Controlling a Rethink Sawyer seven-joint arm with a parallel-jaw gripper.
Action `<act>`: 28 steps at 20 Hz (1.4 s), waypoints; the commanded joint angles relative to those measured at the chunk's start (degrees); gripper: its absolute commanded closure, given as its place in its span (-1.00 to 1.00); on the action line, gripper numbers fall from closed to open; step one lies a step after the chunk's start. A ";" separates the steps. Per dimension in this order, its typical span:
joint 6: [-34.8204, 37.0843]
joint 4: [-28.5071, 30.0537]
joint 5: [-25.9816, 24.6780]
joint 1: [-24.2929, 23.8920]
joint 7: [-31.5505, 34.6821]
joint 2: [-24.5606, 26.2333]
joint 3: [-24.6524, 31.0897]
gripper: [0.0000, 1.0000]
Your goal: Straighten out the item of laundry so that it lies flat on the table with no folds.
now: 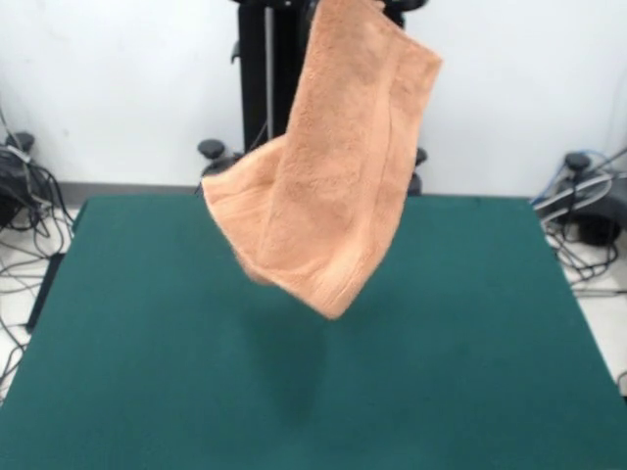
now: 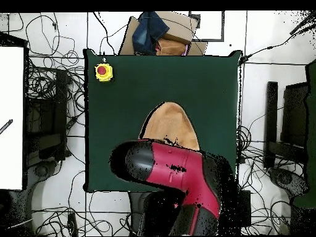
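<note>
A: Where was the hand towel (image 1: 328, 196) at that moment?

B: Up in the air, clear of the worktop (image 1: 470, 352). In the front view it hung from its top end at the picture's upper edge, draped down and slantwise, with its lowest corner pointing at the green cloth but not touching it. A faint shadow lay on the worktop below that corner.

A: Was it spread out?

B: No. It hung with a lengthwise fold running down its right side, and one corner jutted out to the picture's left. A woven band ran along the lower edge.

A: And the fingers?

B: I could not tell. The top of the towel ran out of the front view, and from above the red and black arm (image 2: 176, 170) covered whatever was holding it. The gripper itself did not show clearly in either view.

A: What did the overhead view give?

B: The towel showed as a peach rounded shape just beyond the arm's end, over the middle of the worktop. A yellow box with a red button (image 2: 103, 71) sat at one worktop corner, well apart from the towel. Cardboard boxes with a dark blue cloth (image 2: 151, 31) lay past the far edge, and cables (image 2: 49, 105) sprawled over the floor on both sides.
</note>
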 commanded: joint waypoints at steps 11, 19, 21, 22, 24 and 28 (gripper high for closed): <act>-19.86 3.86 -10.74 -10.02 -3.12 5.99 17.81 1.00; -21.46 1.22 -16.39 -9.38 -0.50 9.07 15.43 1.00; -22.51 0.92 -17.32 -9.70 0.13 10.01 15.45 1.00; -22.98 0.69 -17.65 -9.96 0.32 10.63 15.69 1.00; -23.12 0.27 -18.35 -9.97 0.87 11.78 15.51 1.00; -22.35 -0.58 -19.41 -10.51 1.07 14.76 15.91 1.00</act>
